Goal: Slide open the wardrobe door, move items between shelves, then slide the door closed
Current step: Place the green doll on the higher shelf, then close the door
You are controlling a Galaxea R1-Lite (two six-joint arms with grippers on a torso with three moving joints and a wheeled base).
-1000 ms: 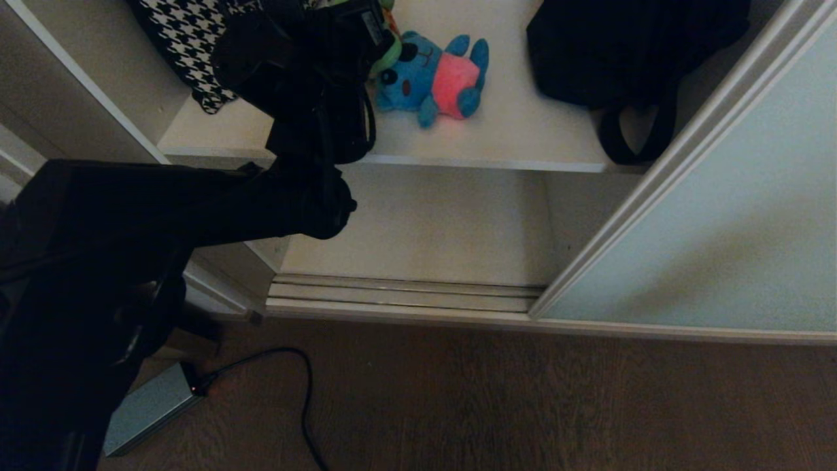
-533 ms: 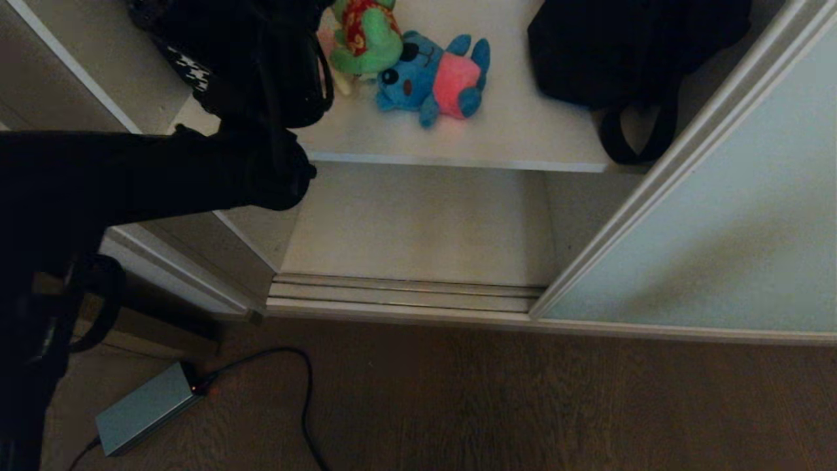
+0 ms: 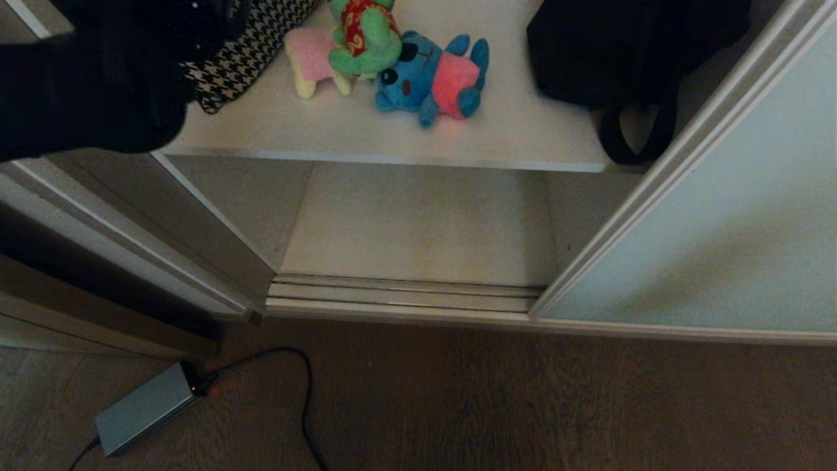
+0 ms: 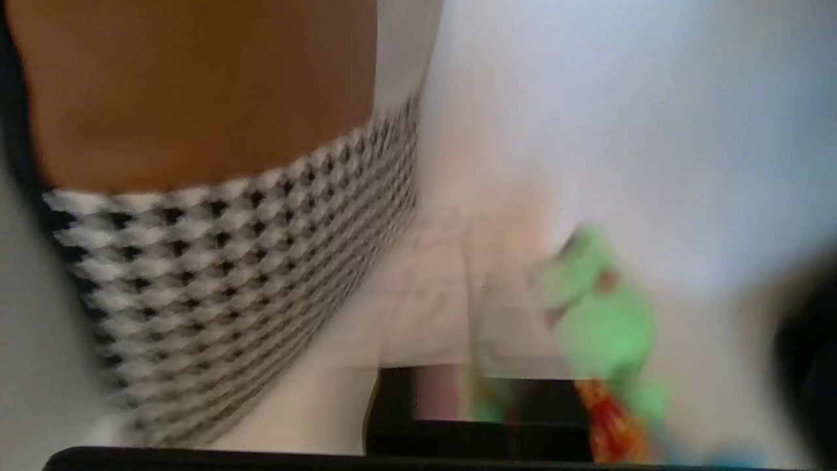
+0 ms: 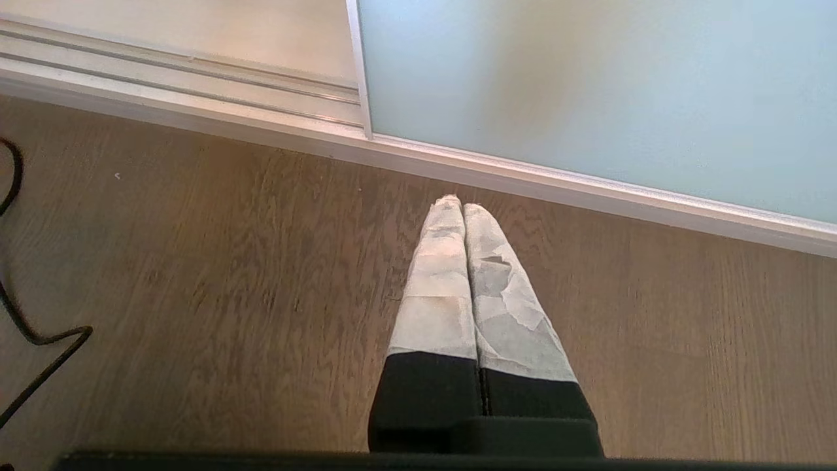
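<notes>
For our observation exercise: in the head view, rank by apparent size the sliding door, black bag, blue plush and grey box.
1. sliding door
2. black bag
3. blue plush and grey box look alike; not ranked.

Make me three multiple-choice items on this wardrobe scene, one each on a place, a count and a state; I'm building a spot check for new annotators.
1. Where does the blue plush toy lie?
A. on the floor
B. on the upper shelf
C. on the lower shelf

2. How many plush toys lie on the upper shelf?
A. one
B. three
C. five

3. How does the right gripper stand?
A. shut, empty
B. wide open
C. shut on a toy

Key: 1 B, it lies beside the black bag; 2 B, blue, green and pale yellow; 3 A, its fingers meet above the floor.
</notes>
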